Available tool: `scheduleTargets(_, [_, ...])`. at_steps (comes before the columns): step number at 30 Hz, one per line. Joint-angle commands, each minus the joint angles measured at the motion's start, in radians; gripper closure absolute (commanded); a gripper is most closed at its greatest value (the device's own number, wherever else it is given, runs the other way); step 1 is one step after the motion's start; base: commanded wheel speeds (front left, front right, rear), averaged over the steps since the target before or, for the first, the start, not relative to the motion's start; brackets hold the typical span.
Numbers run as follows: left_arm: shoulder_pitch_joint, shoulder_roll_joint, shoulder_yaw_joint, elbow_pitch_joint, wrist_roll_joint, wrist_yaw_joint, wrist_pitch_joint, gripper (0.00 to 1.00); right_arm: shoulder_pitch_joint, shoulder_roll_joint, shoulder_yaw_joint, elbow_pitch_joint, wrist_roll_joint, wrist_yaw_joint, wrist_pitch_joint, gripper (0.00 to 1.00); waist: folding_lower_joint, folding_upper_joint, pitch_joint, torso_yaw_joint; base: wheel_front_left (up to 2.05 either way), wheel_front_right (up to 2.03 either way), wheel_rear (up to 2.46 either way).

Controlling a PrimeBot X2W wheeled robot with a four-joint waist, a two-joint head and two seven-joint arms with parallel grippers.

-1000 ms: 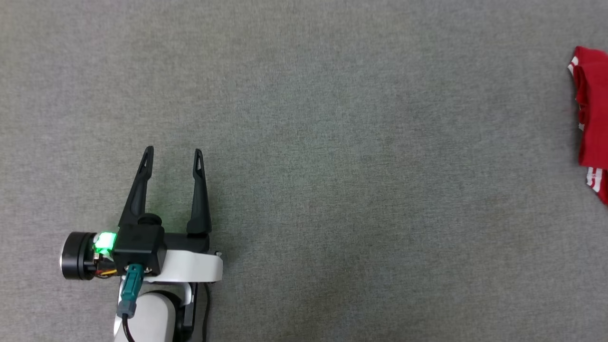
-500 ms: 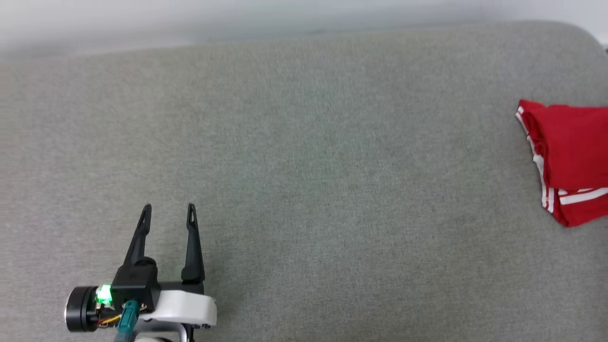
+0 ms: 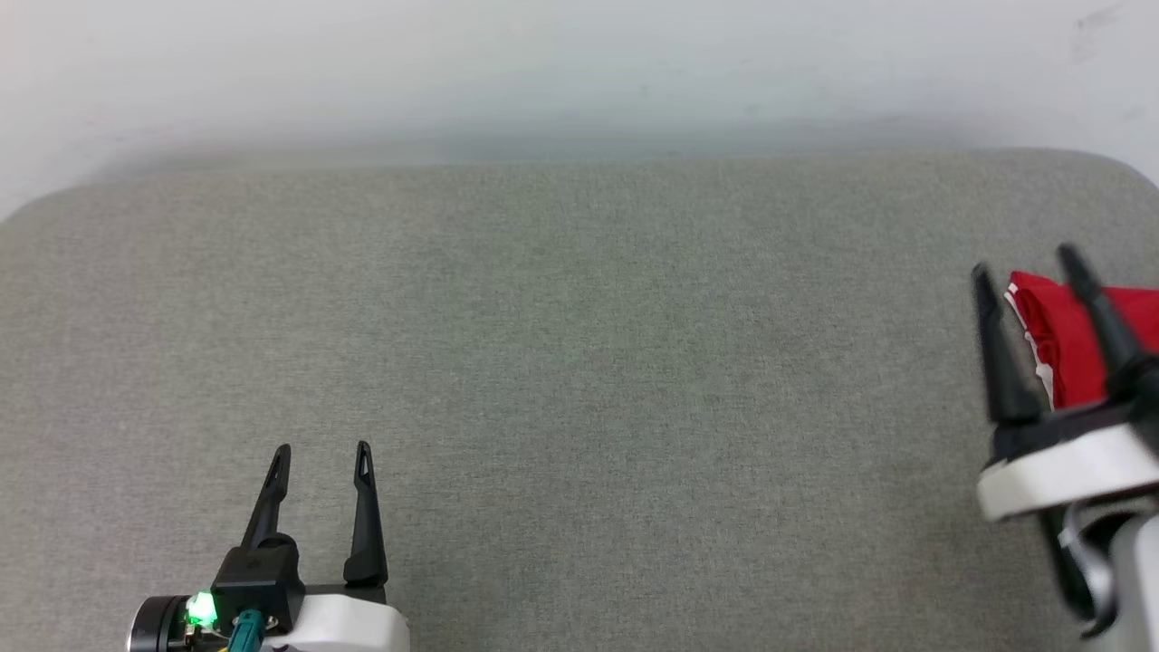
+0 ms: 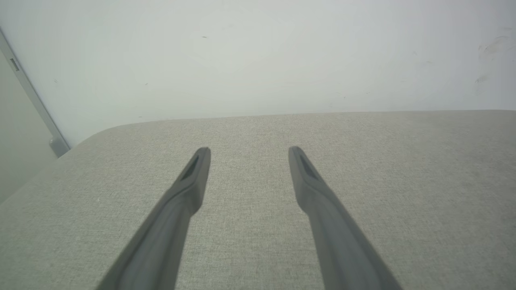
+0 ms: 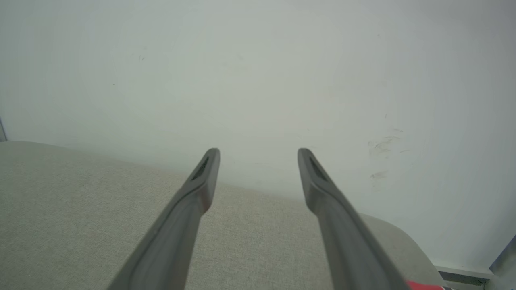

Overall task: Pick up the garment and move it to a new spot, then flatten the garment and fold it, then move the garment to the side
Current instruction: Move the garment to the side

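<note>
The garment [image 3: 1061, 349] lies at the far right of the grey fabric-covered worktop [image 3: 634, 362], near its rounded far right corner. It is a folded red bundle with a thin white stripe along its left edge, and its right part is cut off by the edge of the head view. The right tool [image 3: 1023, 260] is seen in front of it from the head camera, its two dark fingers spread wide with the red cloth showing between them. In the right wrist view the right tool [image 5: 259, 151] is open with nothing between its fingers, which point toward the pale wall [image 5: 258, 80] above the worktop's edge, and a small sliver of the garment [image 5: 423, 286] shows at the bottom edge, just beside the right-hand finger. The left tool [image 3: 322, 447] sits at the lower left, well apart from the garment, with a green light [image 3: 201, 608] glowing at its wrist. Its fingers [image 4: 193, 189] are also spread apart and empty over bare grey fabric, pointing toward the wall
</note>
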Motion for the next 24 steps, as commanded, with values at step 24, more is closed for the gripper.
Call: scheduleTargets(24, [0.078, -0.013, 0.02, 0.012, -0.017, -0.046, -0.002, 0.0, 0.368, 0.193, -0.006, -0.14, -0.035, -0.002, -0.003, 0.0, 0.0001, 0.0, -0.097, 0.011, 0.0, 0.0, 0.0])
